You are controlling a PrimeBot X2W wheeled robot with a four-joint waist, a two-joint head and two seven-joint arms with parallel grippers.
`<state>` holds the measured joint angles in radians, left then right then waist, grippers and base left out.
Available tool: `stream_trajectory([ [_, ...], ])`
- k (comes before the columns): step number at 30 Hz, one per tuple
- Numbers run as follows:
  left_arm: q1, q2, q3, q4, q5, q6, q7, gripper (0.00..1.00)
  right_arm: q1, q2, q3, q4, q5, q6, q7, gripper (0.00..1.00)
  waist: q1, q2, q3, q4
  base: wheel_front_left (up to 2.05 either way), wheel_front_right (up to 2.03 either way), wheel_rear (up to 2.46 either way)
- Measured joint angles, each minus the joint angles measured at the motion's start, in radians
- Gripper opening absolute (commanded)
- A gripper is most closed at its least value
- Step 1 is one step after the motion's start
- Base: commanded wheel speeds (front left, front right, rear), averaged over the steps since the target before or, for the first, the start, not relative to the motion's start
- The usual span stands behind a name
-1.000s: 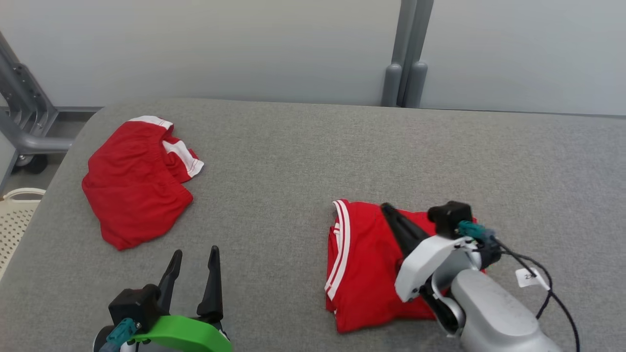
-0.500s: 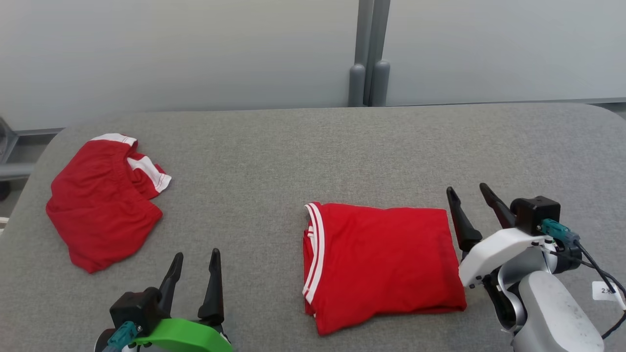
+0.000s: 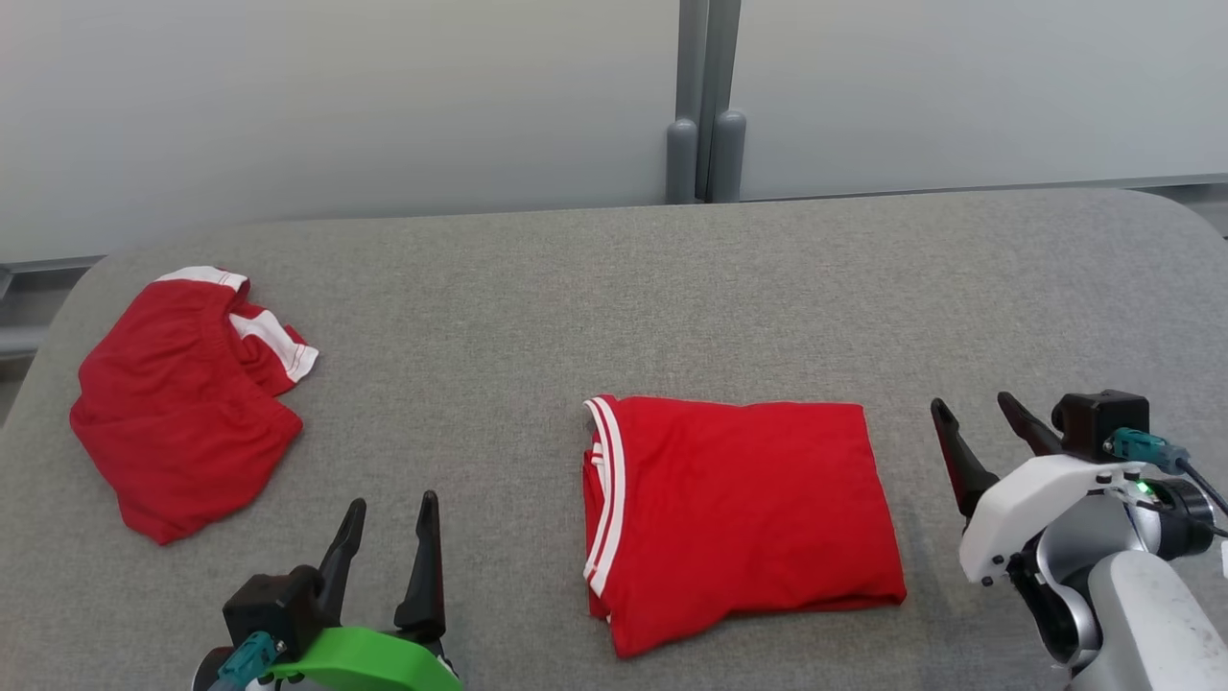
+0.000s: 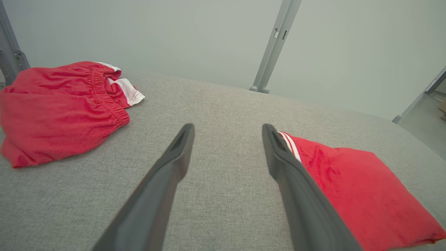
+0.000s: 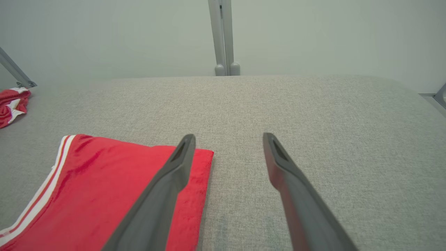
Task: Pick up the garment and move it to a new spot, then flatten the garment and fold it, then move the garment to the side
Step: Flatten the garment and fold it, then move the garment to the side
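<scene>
Folded red garment (image 3: 739, 518) flat on the counter (image 3: 576, 288) — left claw (image 3: 393, 501) spread near its striped edge, right claw (image 3: 973, 403) spread just beside.

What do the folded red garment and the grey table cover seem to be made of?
The folded red garment: probably soft knit sports fabric, faint sheen on its creases. The grey table cover: seemingly woven textile, matte; fine speckled weave shows up close.
</scene>
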<state>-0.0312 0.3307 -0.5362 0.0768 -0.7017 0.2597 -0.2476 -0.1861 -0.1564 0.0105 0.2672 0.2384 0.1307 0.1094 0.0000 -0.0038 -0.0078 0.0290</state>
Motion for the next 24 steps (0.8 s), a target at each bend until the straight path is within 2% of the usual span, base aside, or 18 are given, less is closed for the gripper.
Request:
stream_trajectory([
  [9, -0.002, 0.0, -0.004, 0.001, 0.0, -0.004, -0.001, 1.0, 0.003, -0.074, 0.042, 0.06, 0.175, 0.0, 0.163, 1.0, 0.0, 0.0, 0.017, 0.029, 0.0, 0.0, 0.0],
  [12, -0.01, 0.0, -0.007, 0.003, 0.002, -0.006, 0.0, 1.0, -0.007, -0.076, 0.056, 0.105, 0.242, 0.0, 0.202, 1.0, 0.0, 0.0, 0.028, 0.043, 0.0, 0.0, 0.0],
  [24, -0.028, 0.008, -0.011, 0.002, 0.01, -0.008, 0.002, 1.0, -0.101, -0.086, 0.126, 0.263, 0.368, 0.0, 0.228, 1.0, 0.0, 0.0, 0.069, 0.103, 0.0, 0.0, 0.0],
])
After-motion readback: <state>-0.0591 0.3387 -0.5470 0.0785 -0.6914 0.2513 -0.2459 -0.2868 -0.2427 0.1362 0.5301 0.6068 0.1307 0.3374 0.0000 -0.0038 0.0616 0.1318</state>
